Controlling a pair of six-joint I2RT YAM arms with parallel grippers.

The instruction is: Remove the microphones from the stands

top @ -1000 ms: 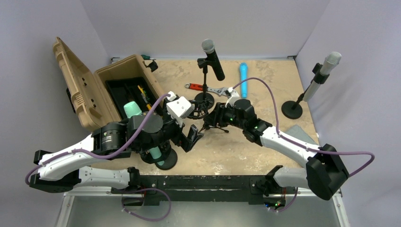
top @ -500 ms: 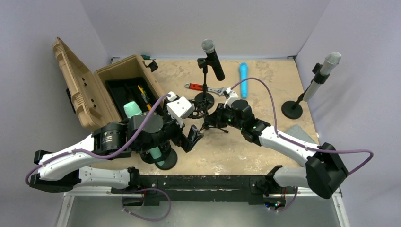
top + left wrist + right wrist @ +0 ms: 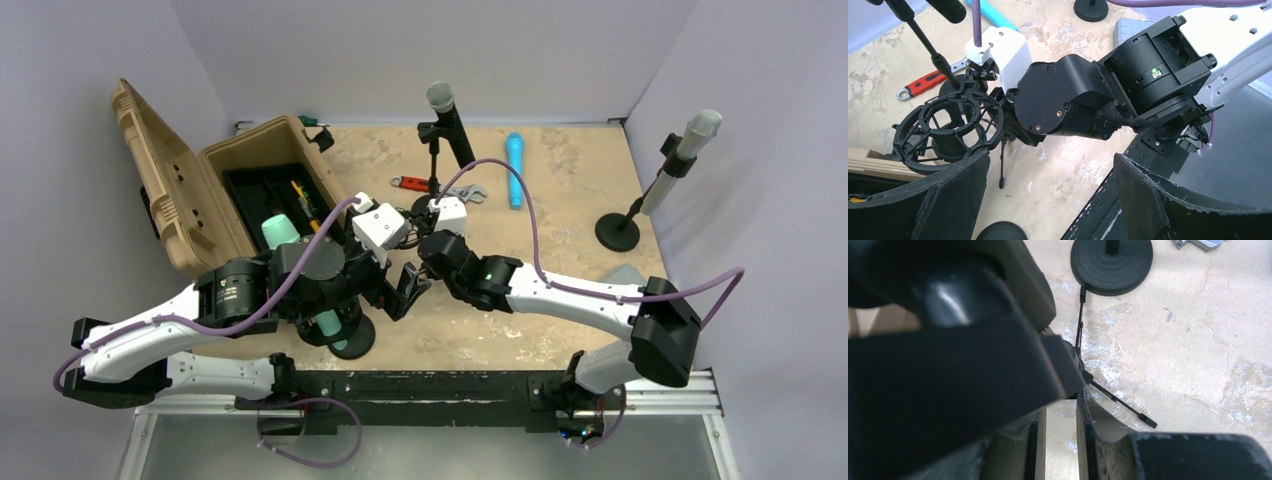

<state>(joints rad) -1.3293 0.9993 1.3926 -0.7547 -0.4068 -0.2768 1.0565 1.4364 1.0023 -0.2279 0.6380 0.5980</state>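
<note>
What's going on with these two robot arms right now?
Both arms are crowded at the middle of the table around a small tripod carrying a microphone in a shock mount. The left tool is open, facing the mount, holding nothing. The right tool sits low by the tripod's hub, fingers close together; whether it grips anything is unclear. The black microphone and the grey microphone sit in their stands untouched, and a blue microphone lies on the table.
</note>
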